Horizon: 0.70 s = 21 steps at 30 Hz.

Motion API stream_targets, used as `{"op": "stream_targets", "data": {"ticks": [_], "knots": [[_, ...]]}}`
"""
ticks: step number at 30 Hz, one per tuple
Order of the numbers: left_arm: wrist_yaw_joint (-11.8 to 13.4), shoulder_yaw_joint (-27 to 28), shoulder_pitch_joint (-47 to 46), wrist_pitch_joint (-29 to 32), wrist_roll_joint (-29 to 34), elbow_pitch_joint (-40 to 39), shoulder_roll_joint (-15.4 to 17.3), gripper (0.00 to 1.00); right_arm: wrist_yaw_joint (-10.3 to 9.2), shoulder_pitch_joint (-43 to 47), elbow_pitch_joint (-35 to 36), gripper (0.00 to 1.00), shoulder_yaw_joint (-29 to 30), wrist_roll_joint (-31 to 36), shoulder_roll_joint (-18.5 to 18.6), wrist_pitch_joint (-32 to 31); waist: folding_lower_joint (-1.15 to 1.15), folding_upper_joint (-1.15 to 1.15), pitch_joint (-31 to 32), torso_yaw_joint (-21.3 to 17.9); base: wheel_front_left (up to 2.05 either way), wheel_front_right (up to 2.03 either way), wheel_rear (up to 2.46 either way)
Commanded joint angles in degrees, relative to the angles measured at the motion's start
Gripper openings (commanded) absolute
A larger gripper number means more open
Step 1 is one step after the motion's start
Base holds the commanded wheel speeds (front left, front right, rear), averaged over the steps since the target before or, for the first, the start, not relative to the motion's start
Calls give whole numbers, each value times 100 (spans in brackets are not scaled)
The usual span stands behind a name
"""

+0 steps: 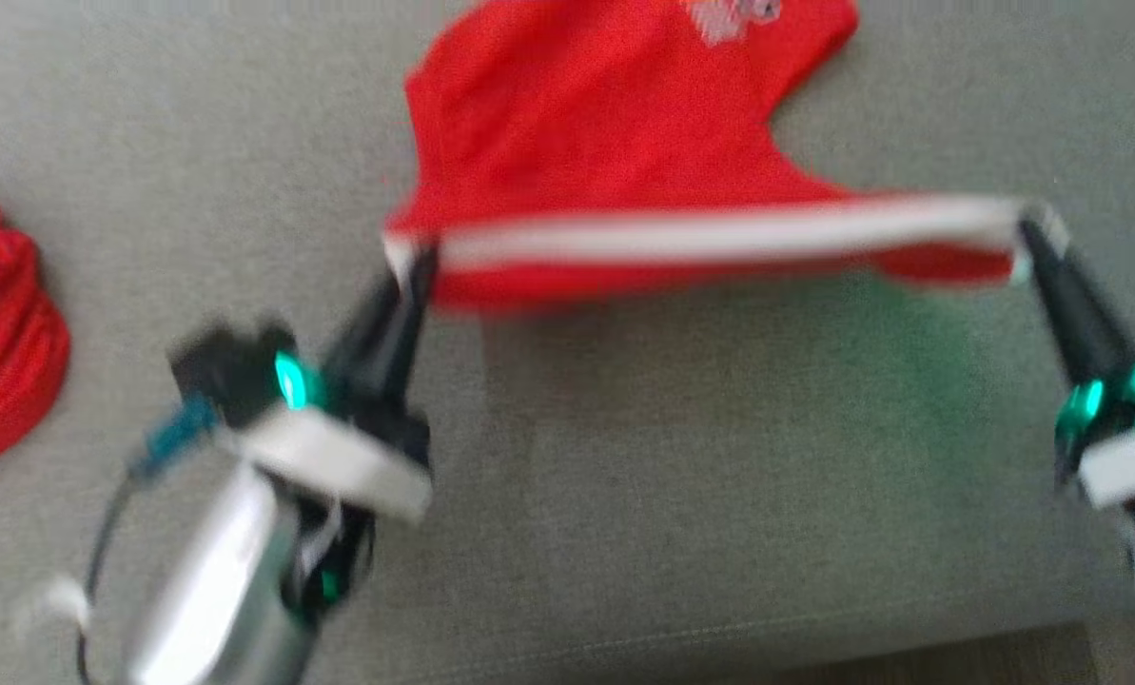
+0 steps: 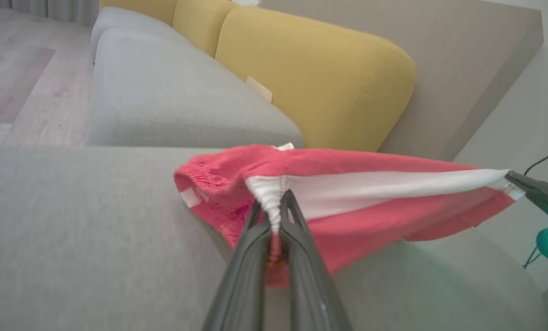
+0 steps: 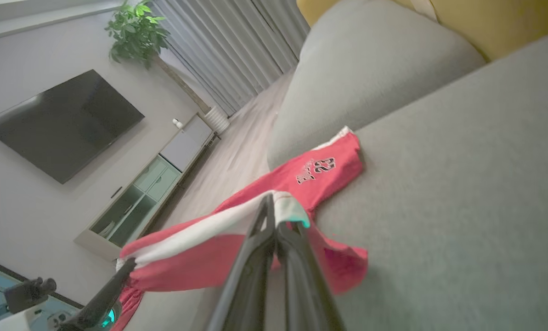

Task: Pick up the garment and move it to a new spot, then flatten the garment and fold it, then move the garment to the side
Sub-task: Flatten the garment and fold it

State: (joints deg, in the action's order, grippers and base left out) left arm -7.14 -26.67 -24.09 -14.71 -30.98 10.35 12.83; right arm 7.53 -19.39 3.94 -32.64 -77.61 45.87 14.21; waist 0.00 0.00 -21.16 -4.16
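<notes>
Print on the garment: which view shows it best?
Right wrist view: the print is sharp and whole. Head view has it blurred at the top edge. Left wrist view faces the white band.

Grey sofa (image 1: 672, 495) under red garment (image 1: 577, 124)

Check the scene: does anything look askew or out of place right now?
Nothing damaged. The red garment hangs taut between left end effector and right end effector, its far end on the cushion. A bunched red cloth lies apart, to the left.
</notes>
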Motion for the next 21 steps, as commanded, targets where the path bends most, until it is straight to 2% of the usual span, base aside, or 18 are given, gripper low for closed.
{"op": "stream_targets", "data": {"ticks": [1, 7, 12, 16, 21], "knots": [[-35, 272, 251, -29, 185, -329, 95, 0, -4, 456, 214, 0, 64, -84, 190, 76, 0, 0, 367, 136, 0, 0, 0], [-35, 523, 1690, -29, 651, -834, -76, 0, -4, 1728, 642, 0, 181, -280, 300, 78, 0, 0, 947, 287, 0, 0, 0], [-35, 690, 2618, -29, 901, -1298, -212, 0, -4, 2583, 1150, 0, 301, -290, 590, 78, 0, 0, 1298, 444, 0, 0, 0], [-35, 737, 2708, -29, 801, -1447, -323, 0, -4, 2713, 1377, 0, 634, -250, 661, 77, 0, 0, 1268, 572, 0, 0, 0], [-35, 541, 1989, -29, 569, -1189, -504, 0, -4, 2022, 1277, 0, 713, -229, 792, -332, 0, 0, 891, 774, 0, 0, 0]]}}
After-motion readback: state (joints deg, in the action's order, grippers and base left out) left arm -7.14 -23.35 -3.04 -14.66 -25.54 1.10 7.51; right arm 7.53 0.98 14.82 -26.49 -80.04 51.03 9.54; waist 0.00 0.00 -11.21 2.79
